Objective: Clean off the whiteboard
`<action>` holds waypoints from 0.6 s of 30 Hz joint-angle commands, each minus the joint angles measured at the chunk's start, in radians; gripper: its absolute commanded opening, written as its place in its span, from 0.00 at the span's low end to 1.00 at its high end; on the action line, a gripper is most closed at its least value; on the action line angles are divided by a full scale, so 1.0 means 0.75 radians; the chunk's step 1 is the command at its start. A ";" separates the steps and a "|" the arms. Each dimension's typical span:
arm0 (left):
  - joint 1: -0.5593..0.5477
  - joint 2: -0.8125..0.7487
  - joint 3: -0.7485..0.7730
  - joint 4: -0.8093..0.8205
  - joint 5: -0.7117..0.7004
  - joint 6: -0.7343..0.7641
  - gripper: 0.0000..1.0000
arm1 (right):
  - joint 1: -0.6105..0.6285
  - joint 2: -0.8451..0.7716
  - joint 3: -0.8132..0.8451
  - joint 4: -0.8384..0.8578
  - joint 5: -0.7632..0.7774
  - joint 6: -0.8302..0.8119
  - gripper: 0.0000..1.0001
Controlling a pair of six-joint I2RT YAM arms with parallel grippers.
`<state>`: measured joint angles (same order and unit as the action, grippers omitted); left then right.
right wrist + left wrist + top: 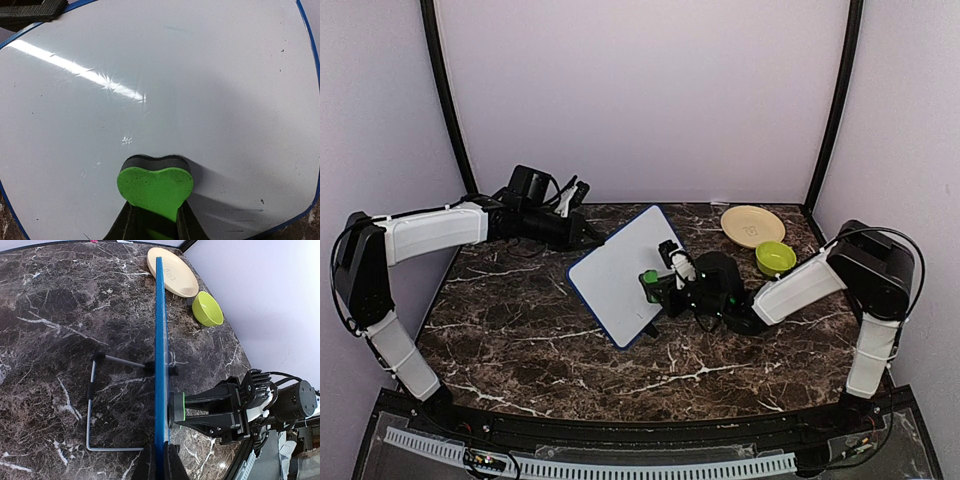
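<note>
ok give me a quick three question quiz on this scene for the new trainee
1. True or false: the right gripper presses the green eraser against the whiteboard.
2. Which one clamps the whiteboard's blue edge? A) the left gripper B) the right gripper C) neither
3. Fill in: at the far right of the table, beside the cream plate, sits a small green ____.

Key: 1 true. 2 A. 3 bowl.
</note>
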<state>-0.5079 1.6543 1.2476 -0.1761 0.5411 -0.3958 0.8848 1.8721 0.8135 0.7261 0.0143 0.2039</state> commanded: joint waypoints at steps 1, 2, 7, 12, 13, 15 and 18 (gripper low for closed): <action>-0.004 -0.048 -0.005 0.062 0.038 -0.001 0.00 | 0.000 -0.011 0.017 0.018 -0.033 0.011 0.01; -0.004 -0.048 -0.005 0.061 0.037 0.000 0.00 | -0.016 -0.009 0.014 0.016 -0.034 0.011 0.01; -0.004 -0.059 -0.018 0.063 0.035 0.002 0.00 | -0.106 0.014 0.000 0.020 -0.046 0.016 0.01; -0.004 -0.052 -0.014 0.063 0.040 0.003 0.00 | -0.185 0.030 -0.013 0.033 -0.090 0.017 0.01; -0.004 -0.051 -0.015 0.063 0.039 0.004 0.00 | -0.197 0.030 -0.020 0.040 -0.097 0.018 0.01; -0.004 -0.047 -0.015 0.063 0.037 0.007 0.00 | -0.219 0.030 -0.032 0.050 -0.114 0.025 0.01; -0.004 -0.047 -0.019 0.066 0.034 0.008 0.00 | -0.247 0.035 -0.052 0.072 -0.154 0.041 0.01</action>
<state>-0.5087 1.6543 1.2438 -0.1726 0.5419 -0.3962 0.7219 1.8816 0.7998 0.7258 -0.0536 0.2153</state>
